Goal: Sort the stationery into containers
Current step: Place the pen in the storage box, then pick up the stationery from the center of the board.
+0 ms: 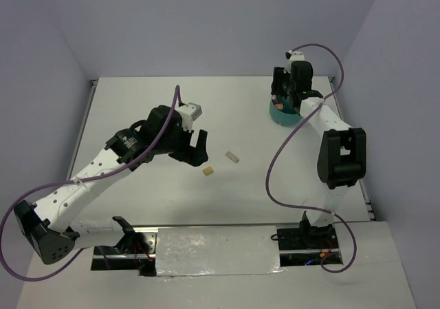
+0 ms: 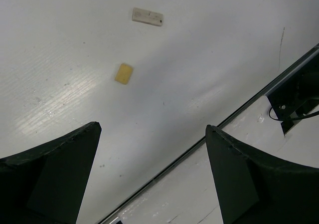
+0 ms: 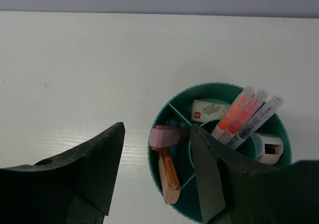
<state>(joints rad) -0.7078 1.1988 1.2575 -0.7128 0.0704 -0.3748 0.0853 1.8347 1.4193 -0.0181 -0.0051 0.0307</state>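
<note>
Top: left gripper (image 1: 196,154) spread open, empty, over table (image 1: 137,102); 1 tan block (image 1: 207,172), 1 grey block (image 1: 233,157) loose just right of it; teal cup (image 1: 283,116) far right under right gripper (image 1: 283,99) | Left wrist: both blocks flat, apart | Right wrist: jaws parted, gripping nothing; cup holds 3 markers (image 3: 239,116), 1 pink block (image 3: 167,136), 1 orange block (image 3: 168,176), 1 white box (image 3: 209,109), red label unreadable

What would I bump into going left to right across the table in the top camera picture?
The left end effector, then the tan block, the pale grey block, the teal cup.
</note>
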